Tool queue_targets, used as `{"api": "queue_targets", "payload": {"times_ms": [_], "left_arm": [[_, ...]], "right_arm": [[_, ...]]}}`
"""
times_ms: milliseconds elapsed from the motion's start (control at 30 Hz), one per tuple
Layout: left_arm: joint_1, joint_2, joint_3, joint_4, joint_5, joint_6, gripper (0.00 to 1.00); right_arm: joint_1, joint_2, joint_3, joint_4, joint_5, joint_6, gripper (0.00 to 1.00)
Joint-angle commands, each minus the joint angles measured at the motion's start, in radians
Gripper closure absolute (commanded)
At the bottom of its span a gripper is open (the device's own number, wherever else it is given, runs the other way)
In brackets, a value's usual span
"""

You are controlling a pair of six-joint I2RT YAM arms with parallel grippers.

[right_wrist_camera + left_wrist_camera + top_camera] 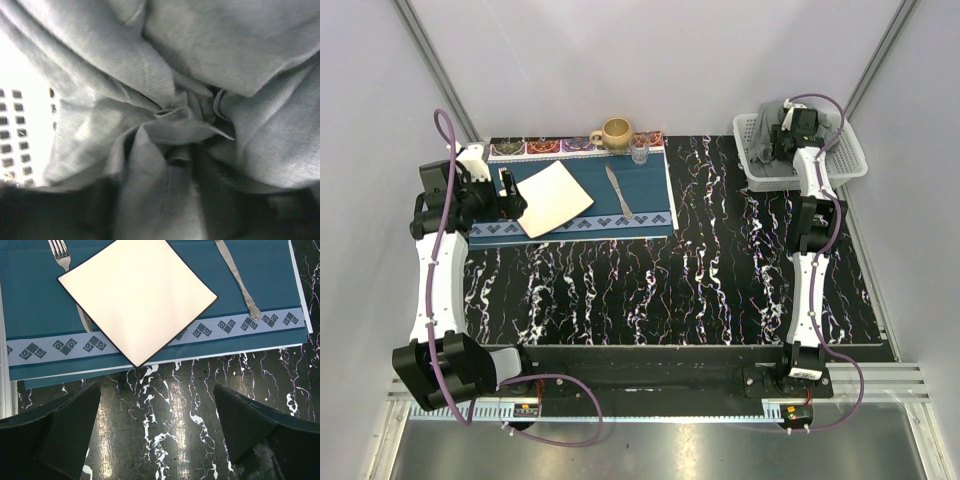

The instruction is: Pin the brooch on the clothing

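My right pincer (782, 138) is buried in the crumpled grey cotton shirt (210, 55) inside the white perforated plastic basket (850, 162). Folds hide my fingers, so I cannot tell if I am clamped. I judge it best to pinch one thick ridge and lift straight up. My left pincer (156, 405) hangs wide apart near the blue placemat. I see no brooch.

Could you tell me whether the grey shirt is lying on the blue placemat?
No, the shirt is bunched inside the white basket at the far right.
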Motion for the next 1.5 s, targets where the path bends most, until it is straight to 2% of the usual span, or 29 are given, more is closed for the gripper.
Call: {"api": "queue_targets", "payload": {"times_ms": [0,33,467,833,1167,1467], "left_arm": [[0.005,0.012,0.048,0.059,0.013,-0.013,0.01],[0.004,0.012,0.049,0.061,0.020,-0.013,0.01],[0.003,-0.043,0.084,0.062,0.085,-0.062,0.01],[0.003,-0.123,0.087,0.062,0.090,-0.067,0.01],[0.005,-0.172,0.075,0.057,0.095,-0.103,0.01],[0.005,-0.192,0.095,0.053,0.079,-0.099,0.01]], "right_arm": [[0.000,-0.034,0.014,0.078,-0.010,0.013,0.67],[0.000,-0.046,0.012,0.079,-0.008,0.014,1.00],[0.000,-0.489,0.014,0.079,-0.229,-0.027,1.00],[0.024,-0.665,0.155,0.095,-0.396,0.072,1.00],[0.160,-0.857,0.150,0.253,-0.425,0.095,1.00],[0.286,-0.952,0.158,0.411,-0.461,0.160,1.00]]}}
